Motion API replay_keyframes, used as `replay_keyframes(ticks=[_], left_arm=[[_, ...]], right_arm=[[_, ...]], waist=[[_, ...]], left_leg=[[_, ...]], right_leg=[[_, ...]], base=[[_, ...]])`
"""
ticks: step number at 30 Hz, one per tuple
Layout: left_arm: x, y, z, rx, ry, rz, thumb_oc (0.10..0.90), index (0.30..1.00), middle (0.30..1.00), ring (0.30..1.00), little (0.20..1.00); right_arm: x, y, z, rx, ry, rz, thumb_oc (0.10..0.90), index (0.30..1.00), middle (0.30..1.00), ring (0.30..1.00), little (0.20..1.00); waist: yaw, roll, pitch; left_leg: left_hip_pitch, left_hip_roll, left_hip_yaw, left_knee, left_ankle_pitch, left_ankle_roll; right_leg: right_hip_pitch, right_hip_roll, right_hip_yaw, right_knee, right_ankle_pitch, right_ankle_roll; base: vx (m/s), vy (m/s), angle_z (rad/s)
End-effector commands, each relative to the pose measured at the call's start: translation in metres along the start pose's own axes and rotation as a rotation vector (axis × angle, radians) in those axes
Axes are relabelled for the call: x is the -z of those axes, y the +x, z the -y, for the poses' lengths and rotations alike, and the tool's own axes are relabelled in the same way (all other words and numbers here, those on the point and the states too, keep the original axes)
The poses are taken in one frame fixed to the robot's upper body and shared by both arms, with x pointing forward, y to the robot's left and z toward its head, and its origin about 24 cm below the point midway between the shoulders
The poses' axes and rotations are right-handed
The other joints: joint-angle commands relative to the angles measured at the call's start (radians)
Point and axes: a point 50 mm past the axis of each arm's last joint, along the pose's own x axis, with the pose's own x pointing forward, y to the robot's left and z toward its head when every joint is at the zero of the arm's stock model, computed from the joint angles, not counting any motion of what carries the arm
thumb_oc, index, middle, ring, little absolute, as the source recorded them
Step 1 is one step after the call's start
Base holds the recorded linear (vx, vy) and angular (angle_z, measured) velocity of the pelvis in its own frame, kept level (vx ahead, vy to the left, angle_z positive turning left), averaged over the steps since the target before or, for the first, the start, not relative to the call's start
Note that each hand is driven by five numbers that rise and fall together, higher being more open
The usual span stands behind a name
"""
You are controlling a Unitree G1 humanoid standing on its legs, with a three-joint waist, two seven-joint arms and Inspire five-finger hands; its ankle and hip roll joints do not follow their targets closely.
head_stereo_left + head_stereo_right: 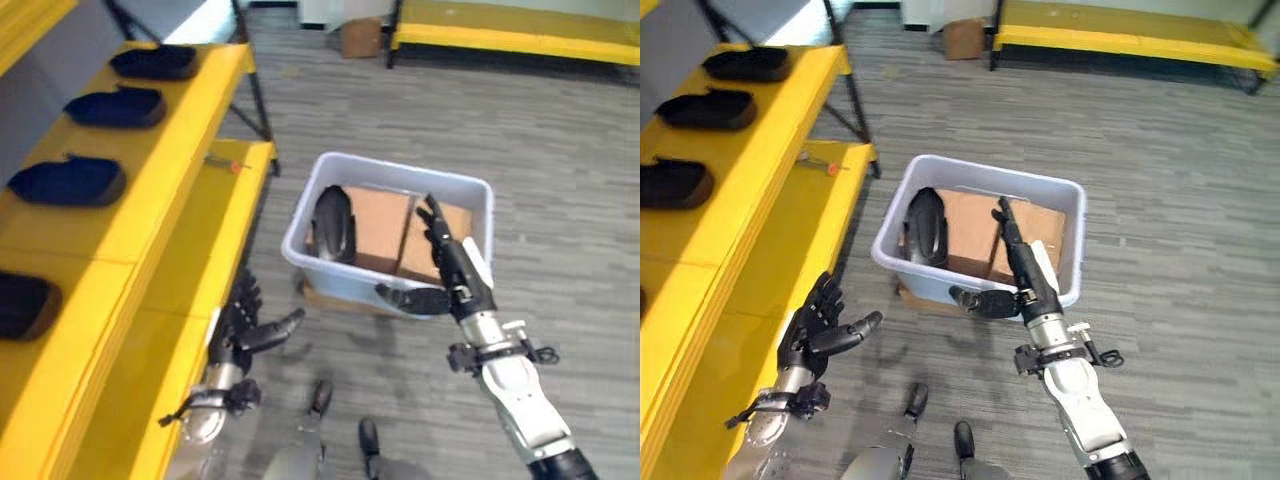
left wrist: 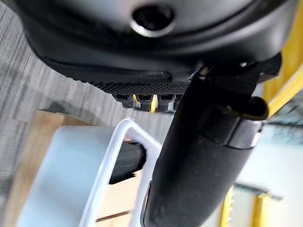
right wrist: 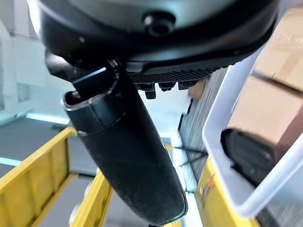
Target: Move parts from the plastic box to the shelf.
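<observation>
Running along the left side, the yellow shelf (image 1: 150,190) carries four dark parts (image 1: 68,180) in a row on its upper level, from near to far, each lying flat and well apart from the next. A lower yellow ledge (image 1: 215,230) sits just to the right of it, with a small red-tipped object (image 1: 232,166) resting near its far end.

Beside the near end of that ledge the left hand (image 1: 245,325) hangs low over the floor, palm turned toward the middle, its fingers relaxed and loosely straight, its thumb sticking out to the right. It holds nothing.

Right of the ledge, the pale plastic box (image 1: 330,170) stands on the grey floor (image 1: 560,150). Inside it, against the left wall, one dark part (image 1: 333,224) lies flat; its long axis runs near to far, with the narrower end pointing away. Brown cardboard (image 1: 380,220) covers the rest of the box's bottom.

Over the near right corner of the box the right arm reaches up and away from the lower right. The right hand (image 1: 455,270) is stretched flat, fingers straight and pressed close together, pointing far and slightly left above the cardboard, while the thumb juts left along the near rim. Nothing is in its grasp.

Far off, a cardboard carton (image 1: 360,36) sits on the floor beside another yellow rack (image 1: 520,30).
</observation>
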Motion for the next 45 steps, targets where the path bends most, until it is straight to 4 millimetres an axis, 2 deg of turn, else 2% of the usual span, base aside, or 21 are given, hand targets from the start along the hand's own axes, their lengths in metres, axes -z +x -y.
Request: replay_keyframes(ticks=[1,3,6,13,15,16,17,19,20,21,22,24,25,26,28,29,33,37,40,43,45], left_arm=[[-0.053,0.01,0.01,0.085,0.018,0.277,0.9,1.0,1.0,1.0,1.0],[-0.053,0.01,0.009,0.086,0.023,0.277,0.9,1.0,1.0,1.0,1.0],[-0.053,0.008,0.003,0.072,0.044,0.269,0.9,1.0,1.0,1.0,1.0],[-0.057,0.008,-0.006,0.037,0.066,0.277,0.9,1.0,1.0,1.0,1.0],[-0.06,0.01,-0.008,0.029,0.075,0.285,0.9,1.0,1.0,1.0,1.0],[-0.063,0.012,-0.007,0.04,0.091,0.292,0.9,1.0,1.0,1.0,1.0],[-0.063,0.012,-0.007,0.04,0.091,0.292,0.9,1.0,1.0,1.0,1.0],[-0.066,0.014,-0.005,0.057,0.113,0.303,0.9,1.0,1.0,1.0,1.0],[-0.067,0.015,-0.005,0.056,0.121,0.309,0.9,1.0,1.0,1.0,1.0],[-0.069,0.015,-0.006,0.052,0.128,0.313,0.9,1.0,1.0,1.0,1.0],[-0.072,0.013,-0.01,0.024,0.122,0.329,0.9,1.0,1.0,1.0,1.0],[-0.071,0.01,-0.017,-0.021,0.106,0.331,0.9,1.0,1.0,1.0,1.0],[-0.071,0.01,-0.017,-0.022,0.106,0.331,0.9,1.0,1.0,1.0,1.0],[-0.066,0.008,-0.016,-0.032,0.083,0.312,0.9,1.0,1.0,1.0,1.0],[-0.066,0.007,-0.016,-0.031,0.079,0.315,0.9,1.0,1.0,1.0,1.0],[-0.065,0.005,-0.017,-0.04,0.064,0.311,0.9,1.0,1.0,1.0,1.0],[-0.069,0.006,-0.015,-0.024,0.058,0.321,0.9,1.0,1.0,1.0,1.0],[-0.071,0.007,-0.012,-0.008,0.059,0.324,0.9,1.0,1.0,1.0,1.0],[-0.074,0.007,-0.011,0.0,0.049,0.33,0.9,1.0,1.0,1.0,1.0],[-0.074,0.007,-0.011,0.0,0.043,0.331,0.9,1.0,1.0,1.0,1.0],[-0.075,0.007,-0.011,0.0,0.045,0.335,0.9,1.0,1.0,1.0,1.0]], right_arm=[[-0.047,0.011,0.008,0.026,0.005,0.273,0.9,1.0,1.0,1.0,1.0],[-0.046,0.01,0.008,0.025,0.006,0.267,0.9,1.0,1.0,1.0,1.0],[-0.044,0.011,0.004,0.004,0.018,0.254,0.9,1.0,1.0,1.0,1.0],[-0.043,0.014,0.003,0.002,0.016,0.252,0.9,1.0,1.0,1.0,1.0],[-0.046,0.016,0.003,0.0,0.015,0.266,0.9,1.0,1.0,1.0,1.0],[-0.048,0.017,0.002,-0.006,0.003,0.277,0.9,1.0,1.0,1.0,1.0],[-0.048,0.017,0.002,-0.005,0.003,0.277,0.9,1.0,1.0,1.0,1.0],[-0.053,0.019,0.0,-0.013,-0.004,0.303,0.9,1.0,1.0,1.0,1.0],[-0.055,0.021,-0.002,-0.017,-0.003,0.312,0.9,1.0,1.0,1.0,1.0],[-0.056,0.025,-0.004,-0.02,-0.005,0.322,0.9,1.0,1.0,1.0,1.0],[-0.063,0.037,-0.011,-0.029,0.01,0.355,0.9,1.0,1.0,1.0,1.0],[-0.066,0.044,-0.016,-0.048,0.012,0.364,0.9,1.0,1.0,1.0,1.0],[-0.066,0.044,-0.016,-0.049,0.013,0.364,0.9,1.0,1.0,1.0,1.0],[-0.063,0.042,-0.013,-0.054,0.008,0.349,0.9,1.0,1.0,1.0,1.0],[-0.064,0.042,-0.014,-0.057,0.007,0.354,0.9,1.0,1.0,1.0,1.0],[-0.067,0.043,-0.013,-0.068,-0.007,0.362,0.9,1.0,1.0,1.0,1.0],[-0.079,0.055,-0.011,-0.09,-0.129,0.412,0.9,1.0,1.0,1.0,1.0],[-0.098,0.07,-0.016,-0.131,-0.261,0.492,0.9,1.0,1.0,1.0,1.0],[-0.119,0.092,-0.021,-0.167,-0.403,0.561,0.9,1.0,1.0,1.0,1.0],[-0.142,0.107,-0.019,-0.167,-0.564,0.639,0.9,1.0,1.0,1.0,1.0],[-0.148,0.111,-0.018,-0.163,-0.621,0.658,0.9,1.0,1.0,1.0,1.0]], waist=[[0.005,-0.043,-0.104],[0.006,-0.045,-0.107],[0.005,-0.061,-0.112],[0.021,-0.085,-0.11],[0.025,-0.091,-0.103],[0.023,-0.095,-0.086],[0.023,-0.095,-0.086],[0.01,-0.09,-0.043],[0.014,-0.086,-0.03],[0.017,-0.085,-0.018],[0.045,-0.089,0.013],[0.059,-0.11,0.051],[0.058,-0.11,0.052],[0.071,-0.131,0.037],[0.072,-0.132,0.035],[0.077,-0.131,0.035],[0.09,-0.121,0.069],[0.115,-0.111,0.105],[0.144,-0.106,0.137],[0.169,-0.102,0.164],[0.175,-0.1,0.169]], left_leg=[[0.042,0.016,0.026,-0.001,0.009,-0.001],[0.05,0.016,0.042,0.005,-0.002,0.005],[0.056,0.012,0.106,0.031,-0.05,0.039],[0.035,0.004,0.143,0.079,-0.102,0.067],[0.036,0.001,0.145,0.09,-0.118,0.082],[0.047,-0.006,0.138,0.096,-0.127,0.09],[0.045,-0.006,0.138,0.098,-0.128,0.09],[0.05,-0.009,0.134,0.114,-0.134,0.092],[0.055,-0.004,0.144,0.114,-0.141,0.093],[0.062,0.001,0.156,0.115,-0.15,0.091],[0.075,0.021,0.191,0.127,-0.174,0.074],[0.087,0.036,0.211,0.166,-0.201,0.06],[0.086,0.035,0.211,0.168,-0.202,0.061],[0.064,0.027,0.195,0.163,-0.202,0.042],[0.057,0.028,0.189,0.158,-0.197,0.035],[0.041,0.039,0.174,0.153,-0.185,0.023],[-0.017,0.064,0.123,0.136,-0.147,0.0],[-0.038,0.079,0.1,0.113,-0.125,-0.007],[-0.051,0.095,0.084,0.079,-0.1,-0.012],[-0.064,0.105,0.068,0.055,-0.081,-0.017],[-0.069,0.107,0.063,0.049,-0.076,-0.018]], right_leg=[[-0.009,-0.06,-0.082,0.078,-0.089,0.055],[-0.007,-0.069,-0.077,0.078,-0.09,0.058],[-0.021,-0.105,-0.034,0.068,-0.072,0.088],[-0.054,-0.137,-0.011,0.078,-0.064,0.119],[-0.091,-0.14,-0.02,0.163,-0.074,0.13],[-0.136,-0.129,-0.026,0.27,-0.044,0.148],[-0.141,-0.128,-0.025,0.277,-0.047,0.148],[-0.217,-0.117,-0.057,0.401,-0.006,0.151],[-0.251,-0.142,-0.104,0.404,0.004,0.144],[-0.271,-0.168,-0.15,0.365,0.016,0.137],[-0.296,-0.257,-0.299,0.215,0.048,0.134],[-0.276,-0.295,-0.388,0.124,0.103,0.151],[-0.275,-0.295,-0.389,0.123,0.104,0.152],[-0.249,-0.288,-0.396,0.081,0.104,0.145],[-0.253,-0.289,-0.41,0.085,0.114,0.145],[-0.255,-0.293,-0.444,0.106,0.106,0.142],[-0.292,-0.278,-0.485,0.149,0.072,0.125],[-0.327,-0.271,-0.503,0.177,0.055,0.12],[-0.362,-0.266,-0.511,0.195,0.044,0.117],[-0.392,-0.26,-0.516,0.216,0.035,0.115],[-0.399,-0.26,-0.519,0.221,0.033,0.114]], base=[[0.18,0.177,-0.14],[0.11,0.139,-0.48],[0.13,0.222,-0.58],[0.05,0.107,-0.18],[0.06,0.121,-0.03],[0.04,0.096,-0.03],[-0.01,0.058,-0.13],[-0.06,0.068,-0.05],[-0.03,0.069,0.02],[0.03,-0.035,-0.1],[0.05,-0.104,-0.36],[0.07,-0.163,-1.27],[0.11,-0.248,-0.67],[0.07,-0.202,0.44],[0.05,-0.198,0.91],[0.01,-0.274,0.91],[-0.05,-0.26,0.54],[-0.03,-0.112,0.12],[-0.02,-0.101,-0.02],[-0.01,-0.08,0.11],[-0.01,-0.039,0.14]])
